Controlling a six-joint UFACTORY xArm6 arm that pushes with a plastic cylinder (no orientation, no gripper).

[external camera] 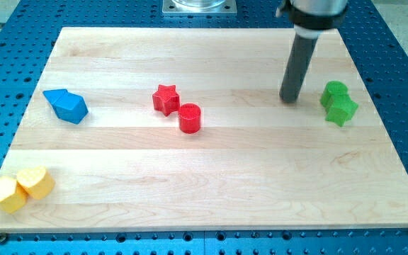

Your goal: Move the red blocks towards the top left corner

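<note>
Our tool has no jaws; my tip [290,98] rests at three o'clock of red star [166,98] and red cylinder [190,117], beside green blocks [338,103]. We risk splitting the reds.

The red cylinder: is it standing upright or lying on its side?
Upright. The red cylinder shows its round flat face on top and stands on the board, close beside the red star. My tip is far off, near the green blocks.

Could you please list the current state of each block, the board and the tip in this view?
red star: flat, touching red cylinder.
red cylinder: upright, mid-board.
blue blocks: together, left.
yellow blocks: paired, bottom-left corner.
green blocks: paired, right.
my tip: touching no block, left of green.
board: flat.
</note>
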